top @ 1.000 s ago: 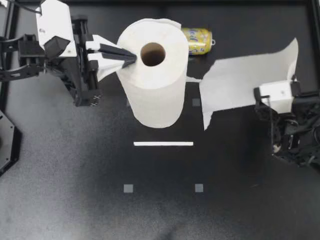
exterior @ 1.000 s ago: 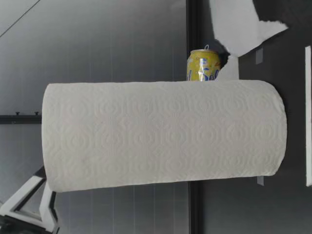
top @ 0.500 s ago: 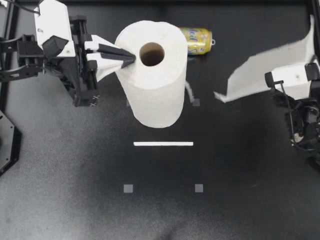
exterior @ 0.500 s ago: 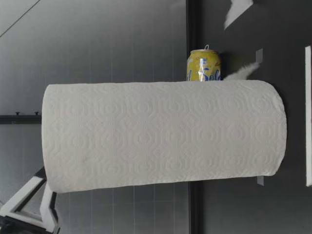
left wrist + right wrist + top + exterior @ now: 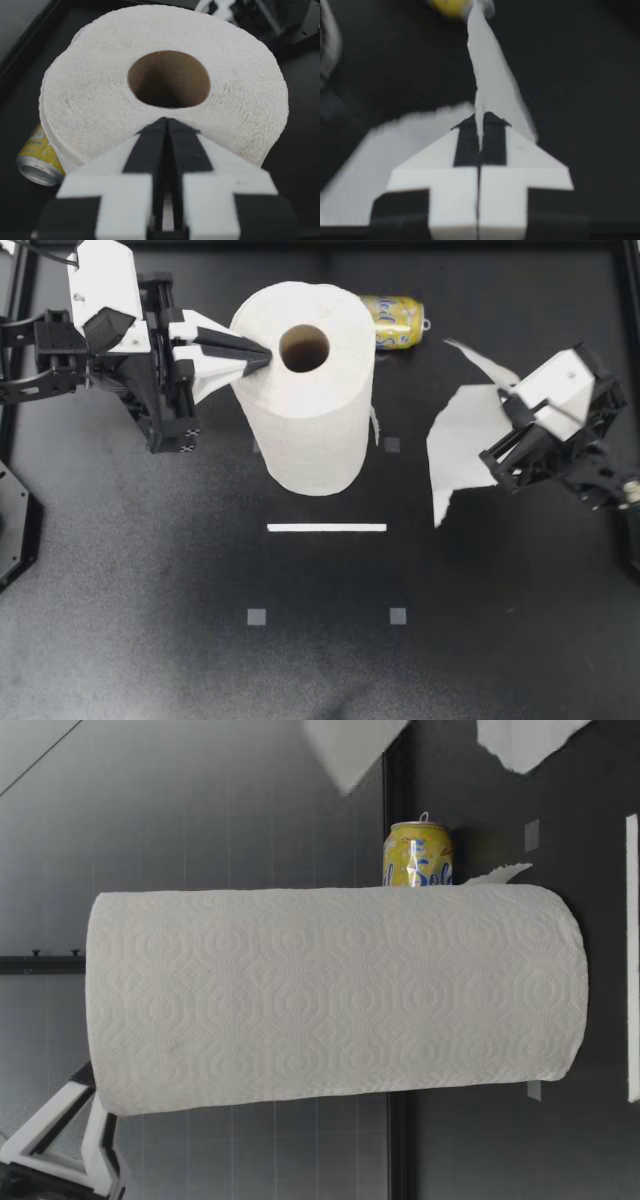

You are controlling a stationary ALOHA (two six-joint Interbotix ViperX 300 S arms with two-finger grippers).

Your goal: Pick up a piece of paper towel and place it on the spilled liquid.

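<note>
My left hand (image 5: pixel 262 357) reaches in from the left side of the table (image 5: pixel 150 590). Its two fingers are pressed together with nothing between them, and their tips rest on the top face of the paper towel roll (image 5: pixel 305 390), just beside the cardboard core. The left wrist view shows this too: the closed left hand (image 5: pixel 165 122) lies on the roll's (image 5: pixel 165 95) top at the edge of the hole. The roll stands upright near the middle of the table. A white strip (image 5: pixel 326 528) lies flat on the table in front of it. A yellow can (image 5: pixel 396 322) lies on its side just behind the roll. In the low view the can (image 5: pixel 418 855) shows beyond the roll (image 5: pixel 330 995). To the right, well apart from the roll, is a torn-off sheet (image 5: pixel 460 440) of paper towel, pinched in my right hand (image 5: pixel 512 398). It is crumpled and hangs over the table. In the right wrist view both fingers of the right hand (image 5: pixel 481 120) close on the sheet (image 5: pixel 490 75), which stands up in a fold ahead of them.
</note>
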